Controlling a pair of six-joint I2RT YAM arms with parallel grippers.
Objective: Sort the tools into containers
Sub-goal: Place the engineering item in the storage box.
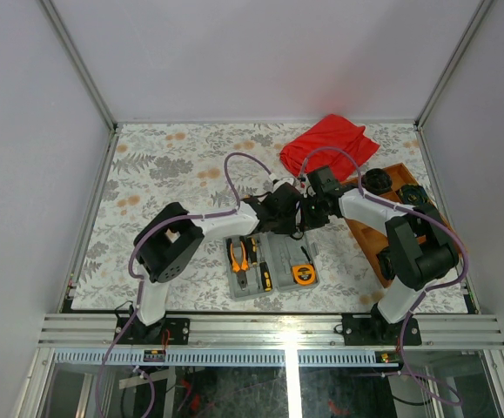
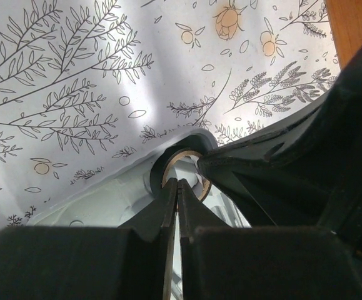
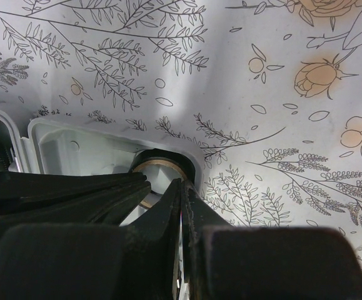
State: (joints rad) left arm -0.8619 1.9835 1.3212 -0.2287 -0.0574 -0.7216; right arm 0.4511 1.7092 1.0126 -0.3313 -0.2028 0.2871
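The grey case (image 1: 273, 261) lies open at the table's near middle. Its left tray holds orange-handled pliers (image 1: 238, 258) and short screwdrivers (image 1: 265, 277). The round orange tape measure (image 1: 302, 274) sits in the right tray. My left gripper (image 1: 286, 218) and right gripper (image 1: 304, 218) meet tip to tip over the right tray's far corner. Both are shut, with nothing seen between the jaws. The left gripper (image 2: 179, 182) and the right gripper (image 3: 182, 182) each have their tips at a black ring with a tan core (image 2: 156, 172) (image 3: 162, 156), which lies in the grey tray's corner (image 3: 74, 147).
An orange-brown divided tray (image 1: 391, 228) stands at the right with black round parts (image 1: 376, 180) in it. A red cloth (image 1: 330, 144) lies at the back right. The right arm's fingers (image 2: 281, 156) fill the right of the left wrist view.
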